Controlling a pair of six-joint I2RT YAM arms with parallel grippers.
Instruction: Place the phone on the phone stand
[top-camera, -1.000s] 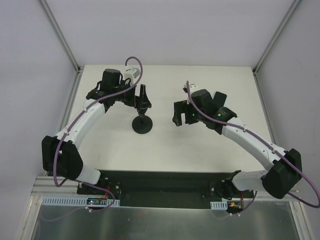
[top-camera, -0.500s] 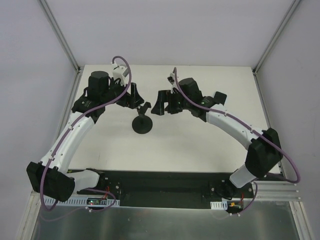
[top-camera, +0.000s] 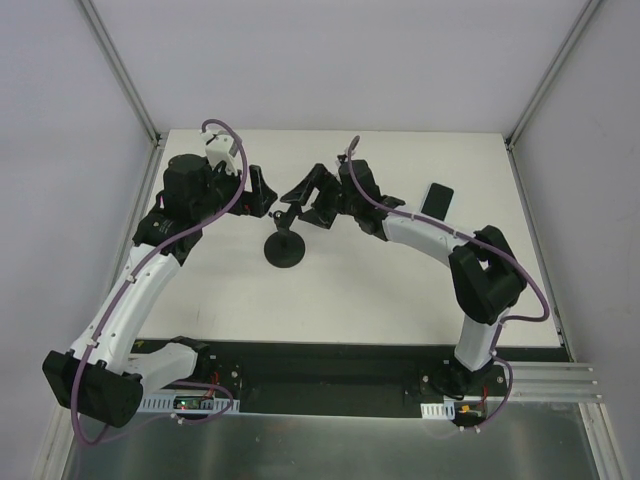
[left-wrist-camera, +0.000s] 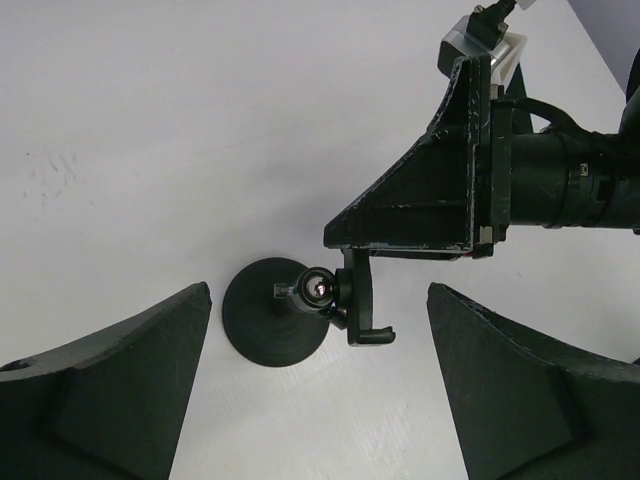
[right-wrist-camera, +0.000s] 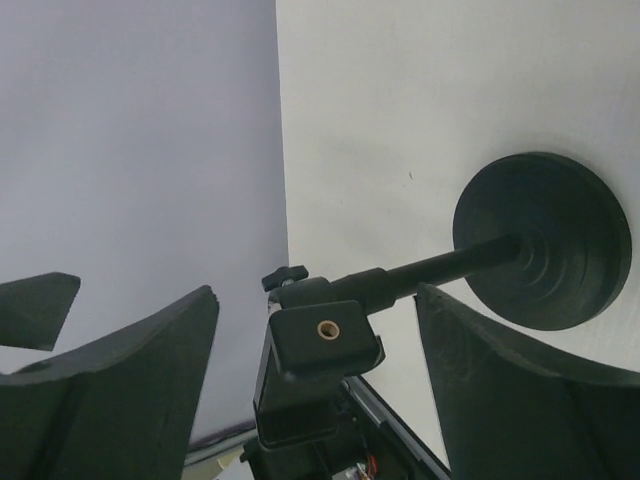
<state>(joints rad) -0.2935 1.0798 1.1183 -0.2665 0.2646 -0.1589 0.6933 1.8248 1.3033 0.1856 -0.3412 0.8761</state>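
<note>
The phone stand (top-camera: 283, 250) stands mid-table with its black disc base, thin stem and small cradle on top. My right gripper (top-camera: 302, 202) is open, and the cradle (right-wrist-camera: 322, 352) sits between its fingers; I cannot tell if they touch. My left gripper (top-camera: 262, 192) is open and empty, just left of the stand and above it. It looks down on the base (left-wrist-camera: 270, 328) and the cradle (left-wrist-camera: 360, 305). The phone (top-camera: 437, 199) lies flat on the table at the back right, behind the right arm, and neither gripper holds it.
The white table (top-camera: 400, 290) is bounded by grey walls and metal corner posts (top-camera: 120, 70). The right arm (top-camera: 430, 235) arches from the near right edge across to the stand. The left arm (top-camera: 140, 290) runs up the left side.
The right gripper swung left and now brackets the stand's cradle. The left gripper drew back to the left, off the stand. The phone has not moved and shows more fully.
</note>
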